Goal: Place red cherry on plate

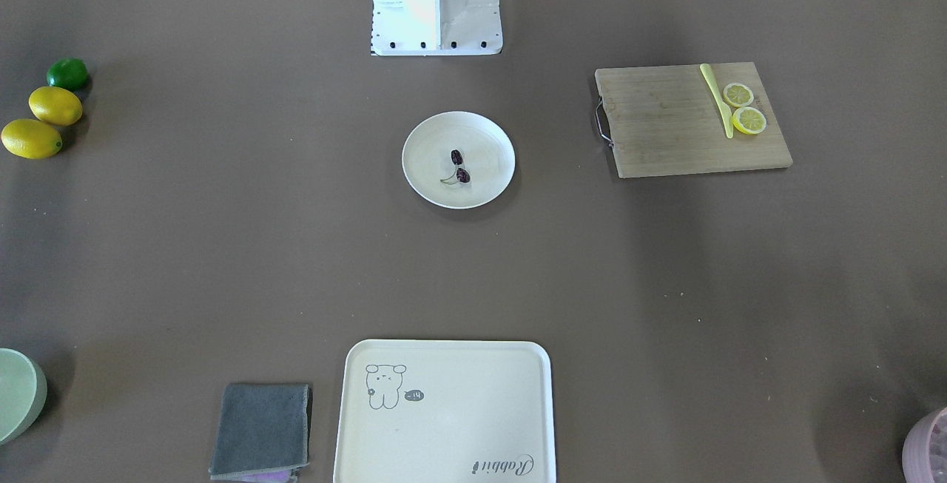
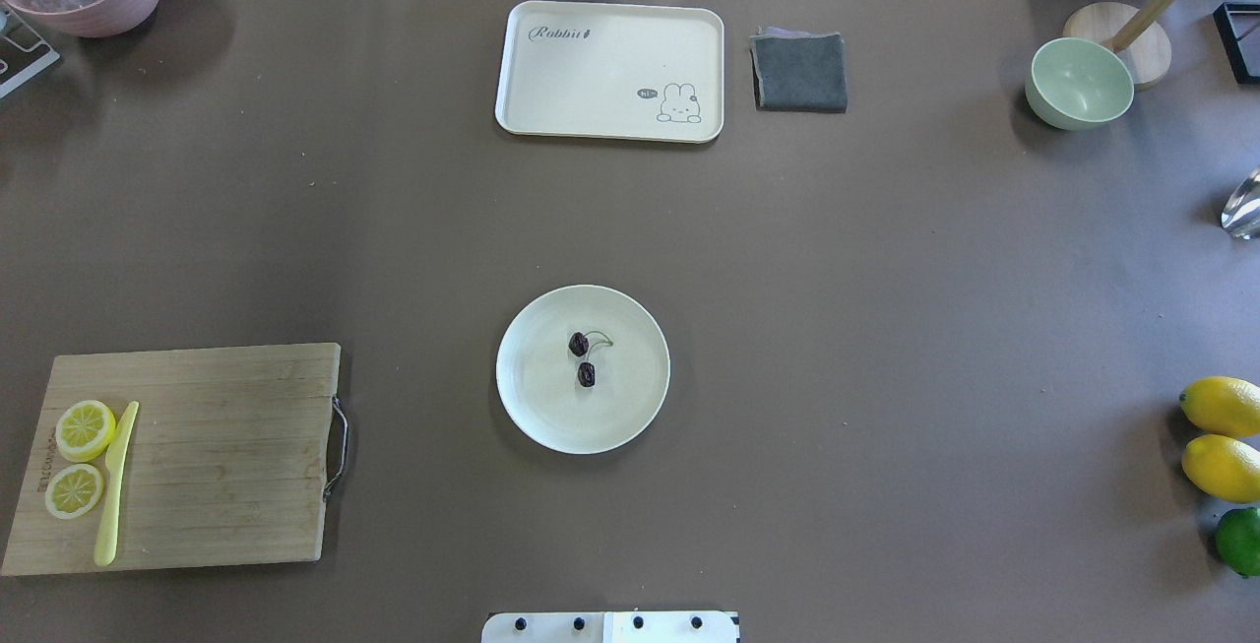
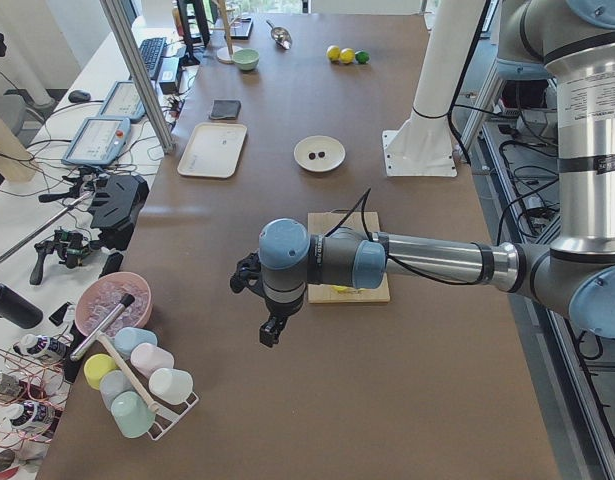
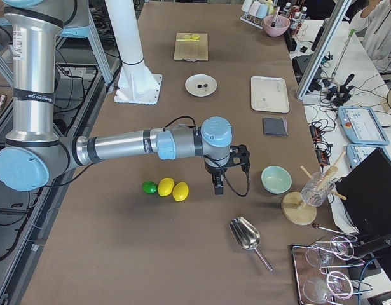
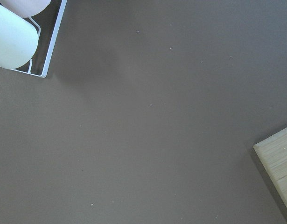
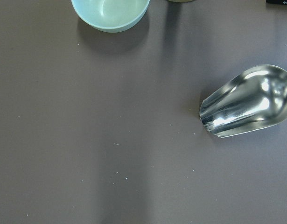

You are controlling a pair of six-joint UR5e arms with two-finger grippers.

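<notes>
The red cherry [image 2: 583, 357], a dark joined pair with a thin green stem, lies on the round cream plate [image 2: 551, 412] at the table's middle. The front-facing view shows the cherry [image 1: 460, 168] near the centre of the plate [image 1: 429, 146]. Neither gripper is near it. My left gripper [image 3: 270, 330] hangs over bare table beyond the cutting board, toward the cup rack. My right gripper [image 4: 218, 187] hangs near the lemons, at the opposite end. Both show only in the side views, so I cannot tell whether they are open or shut.
A wooden cutting board [image 2: 226, 456] carries two lemon slices [image 2: 84, 428] and a yellow knife [image 2: 115, 485]. A cartoon tray [image 2: 610, 72], grey cloth [image 2: 799, 72] and green bowl [image 2: 1079, 84] lie far. Lemons [image 2: 1221, 407] and a lime [image 2: 1240, 540] sit right. A metal scoop [image 6: 248, 102] lies under the right wrist.
</notes>
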